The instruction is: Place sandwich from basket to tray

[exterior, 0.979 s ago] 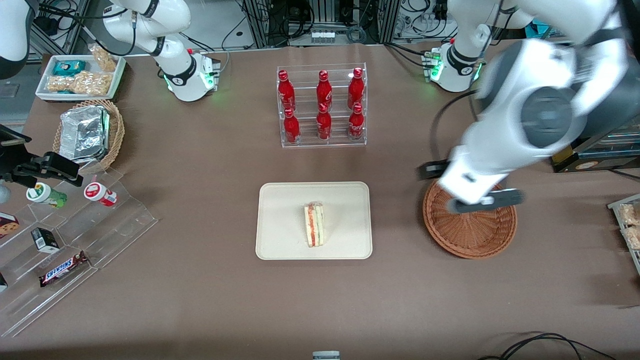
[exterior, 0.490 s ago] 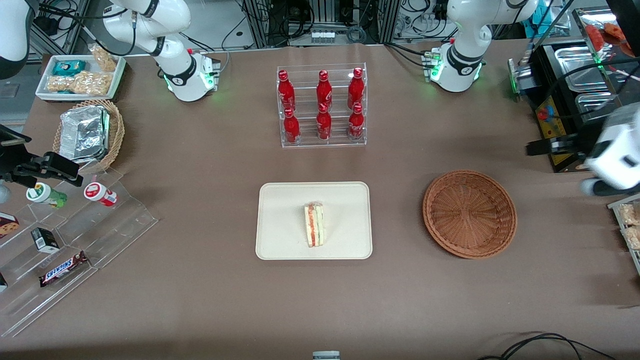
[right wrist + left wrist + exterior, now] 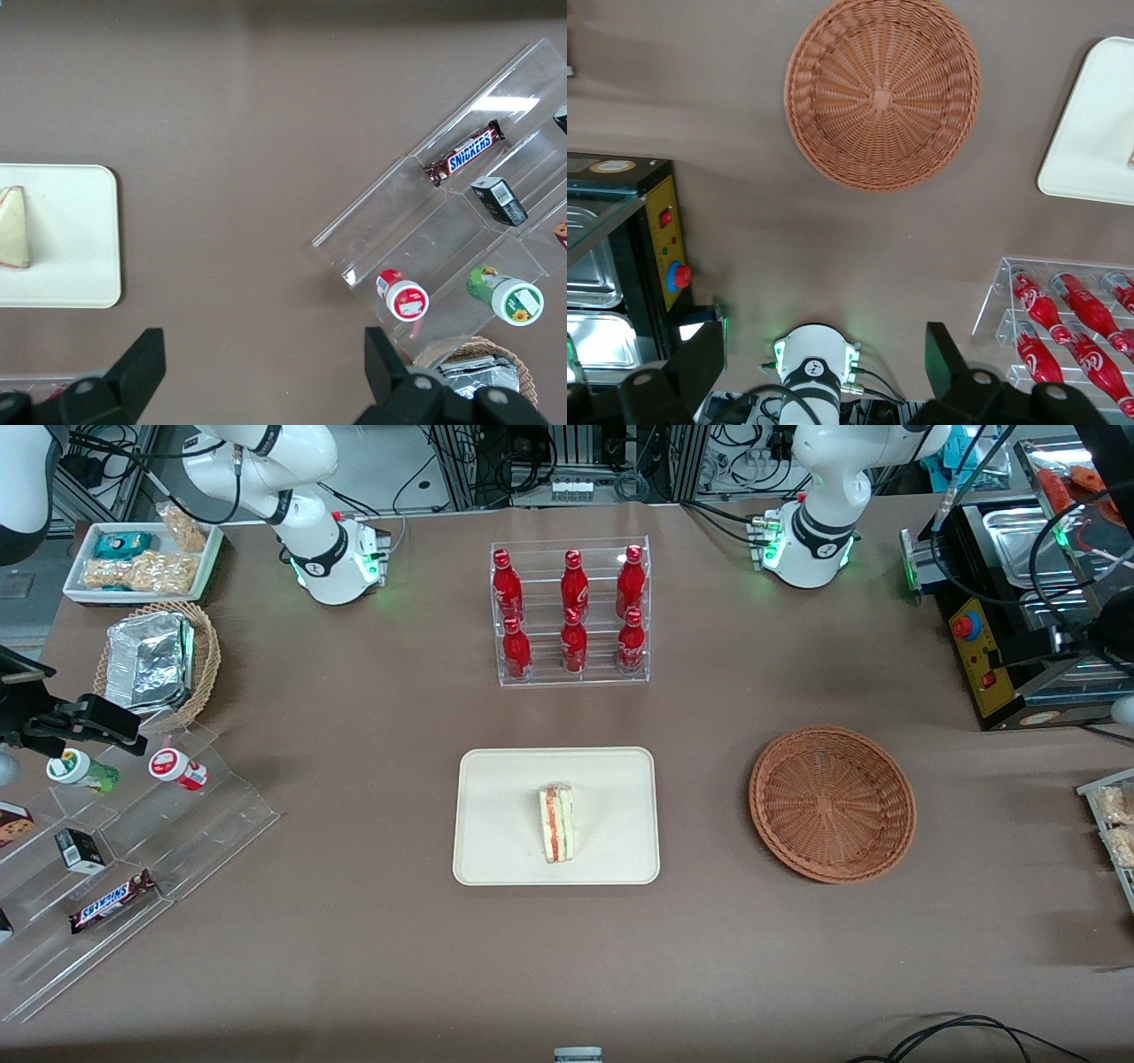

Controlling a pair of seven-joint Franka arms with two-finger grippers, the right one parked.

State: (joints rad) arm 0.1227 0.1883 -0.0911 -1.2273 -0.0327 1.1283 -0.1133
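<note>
Brown table (image 3: 354, 957), sandwich (image 3: 557, 822) on tray (image 3: 496, 850); pincer (image 3: 824, 363) (spread) aloft

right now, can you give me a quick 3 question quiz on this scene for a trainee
1. True or false: the sandwich lies on the tray.
2. What is in the basket? A) the sandwich B) a bottle C) nothing
3. Fill in: the left arm's jaws, raised high toward the working arm's end of the table, are ____ (open/shut).

Key: 1 true; 2 C; 3 open.
</note>
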